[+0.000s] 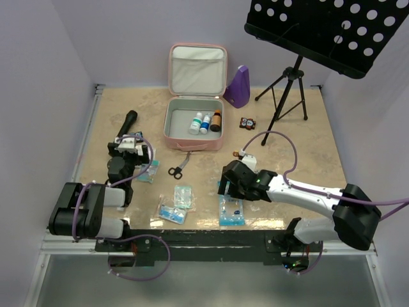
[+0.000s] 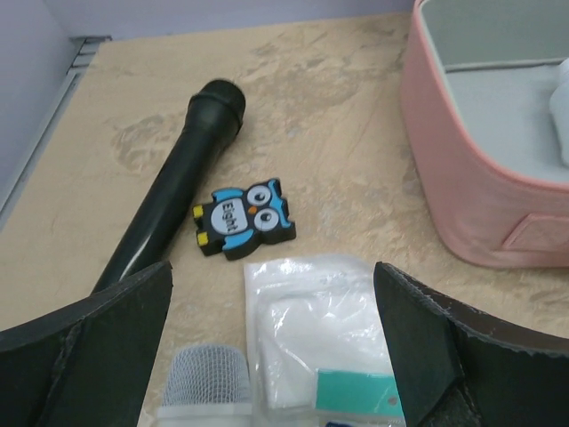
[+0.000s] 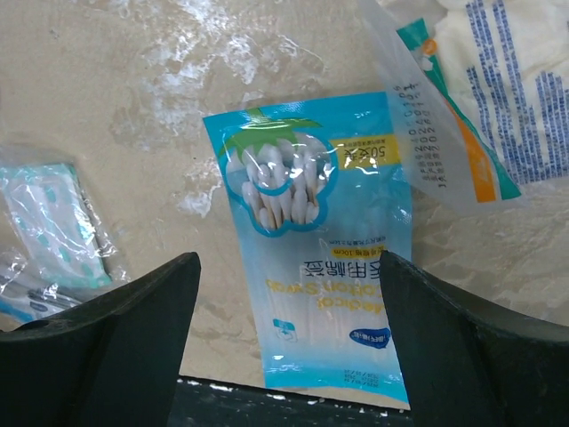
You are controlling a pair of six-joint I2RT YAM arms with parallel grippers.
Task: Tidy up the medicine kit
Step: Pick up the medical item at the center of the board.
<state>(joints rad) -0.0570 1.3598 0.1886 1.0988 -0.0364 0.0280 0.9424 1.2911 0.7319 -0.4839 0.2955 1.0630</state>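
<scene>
A: Where is the medicine kit point(image 1: 192, 142) being seen?
B: It is being shown lying open at the far middle of the table point(image 1: 313, 147), its lid standing up at the back. Three small bottles point(image 1: 205, 122) are being held in its tray, two white and one brown, side by side.
A: How is the left gripper point(image 2: 271, 347) being held?
B: Its fingers point(image 2: 89, 356) are being held wide apart, with nothing clasped. A clear packet of white gauze point(image 2: 307, 325) is being framed between them on the table; it is not being touched. Just beyond it an owl-shaped eraser point(image 2: 244, 218) is being shown beside a black microphone point(image 2: 169, 191).
A: And the right gripper point(image 3: 289, 347)?
B: It too is being held spread, gripping nothing. A blue packet of cotton swabs point(image 3: 311, 240) is being viewed lying flat between its two prongs, near the table's front edge. A teal-patterned sachet point(image 3: 53, 222) is lying to one side of it and a printed packet point(image 3: 480, 98) at its upper right corner.
A: What else is being shown near the kit?
B: Scissors point(image 1: 177, 169) are lying just in front of it, and a purple metronome-shaped object point(image 1: 239, 86) is standing just beside its right side, with a black music stand point(image 1: 332, 29) further right.
</scene>
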